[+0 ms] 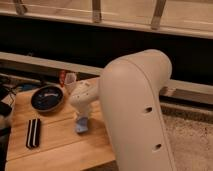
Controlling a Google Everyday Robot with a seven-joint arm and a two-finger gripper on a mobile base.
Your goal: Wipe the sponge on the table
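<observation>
The light-blue sponge (82,125) lies on the tan wooden table (60,145), near its middle right. My gripper (82,119) points straight down onto the sponge from above, at the end of a white wrist that hides the fingers. The big white arm shell fills the right half of the view and covers the table's right end.
A dark bowl (46,98) sits at the table's back left. A black striped rectangular object (33,133) lies at the front left. A small clear cup with something red (68,80) stands at the back edge. Speckled grey floor (190,140) lies to the right.
</observation>
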